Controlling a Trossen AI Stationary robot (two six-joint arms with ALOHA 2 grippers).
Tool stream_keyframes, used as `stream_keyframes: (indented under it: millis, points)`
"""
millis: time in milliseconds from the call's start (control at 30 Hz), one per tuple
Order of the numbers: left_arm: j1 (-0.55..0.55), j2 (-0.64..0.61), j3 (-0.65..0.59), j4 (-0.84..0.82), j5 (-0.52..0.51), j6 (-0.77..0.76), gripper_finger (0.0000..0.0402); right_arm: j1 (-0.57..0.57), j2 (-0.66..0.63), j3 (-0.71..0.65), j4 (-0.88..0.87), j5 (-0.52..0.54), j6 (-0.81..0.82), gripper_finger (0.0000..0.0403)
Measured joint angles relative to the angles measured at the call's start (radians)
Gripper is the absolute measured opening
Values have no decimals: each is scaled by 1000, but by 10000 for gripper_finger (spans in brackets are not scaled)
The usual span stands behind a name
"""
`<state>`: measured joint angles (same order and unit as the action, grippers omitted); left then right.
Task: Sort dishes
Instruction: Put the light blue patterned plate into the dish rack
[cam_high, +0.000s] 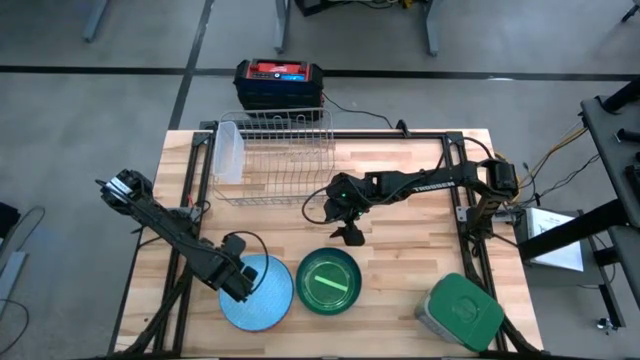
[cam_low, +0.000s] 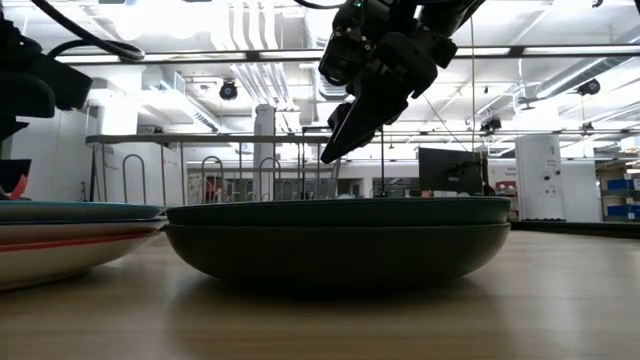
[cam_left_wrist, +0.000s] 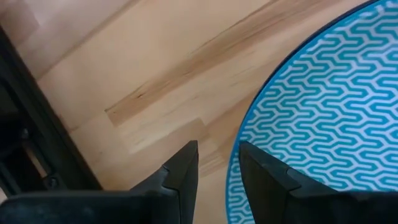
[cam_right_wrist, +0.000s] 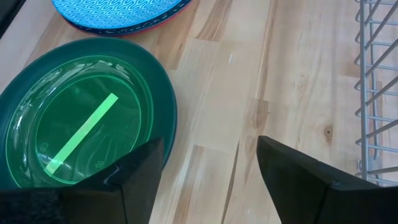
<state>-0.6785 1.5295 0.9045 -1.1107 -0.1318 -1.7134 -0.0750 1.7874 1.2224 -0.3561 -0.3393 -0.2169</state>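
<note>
A light blue patterned plate (cam_high: 265, 298) lies at the table's near edge on top of a reddish plate (cam_right_wrist: 146, 26). To its right, a lime green bowl (cam_high: 328, 282) sits nested in a dark green one (cam_low: 340, 250). My left gripper (cam_left_wrist: 217, 169) points down at the blue plate's left rim with a narrow gap between its fingers. One finger stands outside the rim and the other over the plate. My right gripper (cam_high: 350, 234) hangs open above the table, just beyond the green bowl, with nothing between its fingers. My left gripper comes from above at the blue plate's left rim (cam_left_wrist: 235, 163), which shows in the gap between its two fingers. Whether either finger touches the rim I cannot tell. The plate lies flat on the stack.
A wire rack (cam_high: 278, 155) stands at the back of the table, with a pale dish (cam_high: 228, 152) upright at its left end. A grey container with a green lid (cam_high: 462, 312) sits at the near right corner. Bare wood lies between the rack and the bowls.
</note>
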Motion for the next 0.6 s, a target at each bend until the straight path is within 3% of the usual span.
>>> stream_keyframes:
  millis: [600]
  points:
    - [0,-1,-51,128,-11,34,105,0,0,0,1,0,-11,257]
